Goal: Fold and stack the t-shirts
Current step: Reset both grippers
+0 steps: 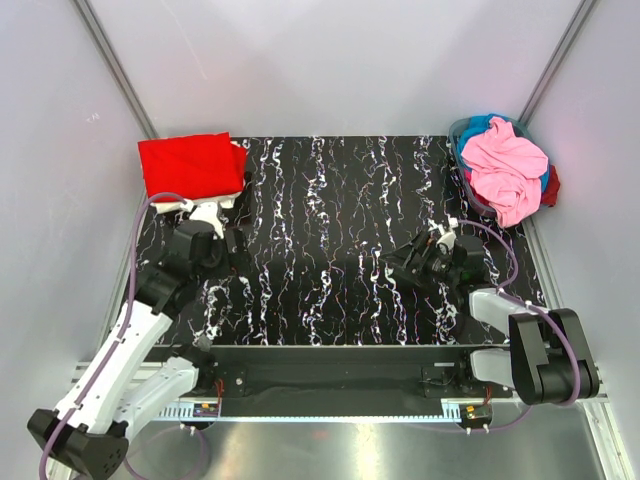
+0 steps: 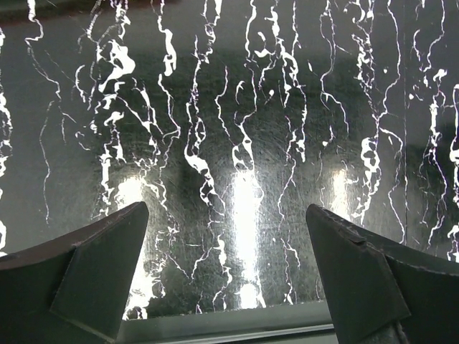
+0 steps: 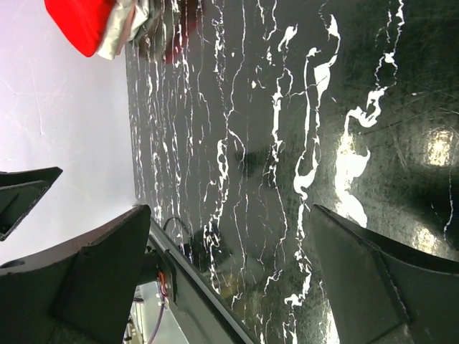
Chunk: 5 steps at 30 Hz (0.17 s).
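Observation:
A folded red t-shirt (image 1: 190,165) tops a small stack at the table's far left corner; it also shows in the right wrist view (image 3: 82,23) with lighter cloth under it. A crumpled pink t-shirt (image 1: 508,168) lies on blue and dark red cloth in a basket (image 1: 459,134) at the far right. My left gripper (image 1: 238,247) is open and empty, low over the black marble table (image 1: 330,240) in front of the stack. My right gripper (image 1: 405,262) is open and empty over the table's right half, pointing left.
White walls with metal posts close in the table at the back and sides. A metal rail with cables runs along the near edge (image 1: 330,355). Both arm bases sit on it. In the left wrist view only bare tabletop (image 2: 237,143) lies between the fingers.

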{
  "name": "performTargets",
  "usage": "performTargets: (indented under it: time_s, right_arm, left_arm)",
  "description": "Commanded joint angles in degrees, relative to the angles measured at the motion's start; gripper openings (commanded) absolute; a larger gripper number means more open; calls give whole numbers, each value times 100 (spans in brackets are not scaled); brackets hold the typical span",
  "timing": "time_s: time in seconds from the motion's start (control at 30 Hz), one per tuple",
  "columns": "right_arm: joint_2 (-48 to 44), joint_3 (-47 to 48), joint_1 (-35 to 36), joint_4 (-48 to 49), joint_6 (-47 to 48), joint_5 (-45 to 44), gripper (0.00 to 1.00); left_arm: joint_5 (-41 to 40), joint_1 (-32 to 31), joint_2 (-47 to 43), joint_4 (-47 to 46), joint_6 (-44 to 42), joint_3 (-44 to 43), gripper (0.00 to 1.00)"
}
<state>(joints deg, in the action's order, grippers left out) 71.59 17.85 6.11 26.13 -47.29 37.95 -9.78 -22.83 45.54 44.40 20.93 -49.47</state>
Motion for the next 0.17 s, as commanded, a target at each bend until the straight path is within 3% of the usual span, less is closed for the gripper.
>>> performTargets:
  time_s: [0.0,0.13]
  right_arm:
    - [-93,193,22,-82,141,-113,99]
    - [-128,202,22,-107,114,-174,99]
  left_arm:
    - [134,-11,-45,-186,-98,-10,99]
    - [152,-11,-98,-204,-98,-1,99]
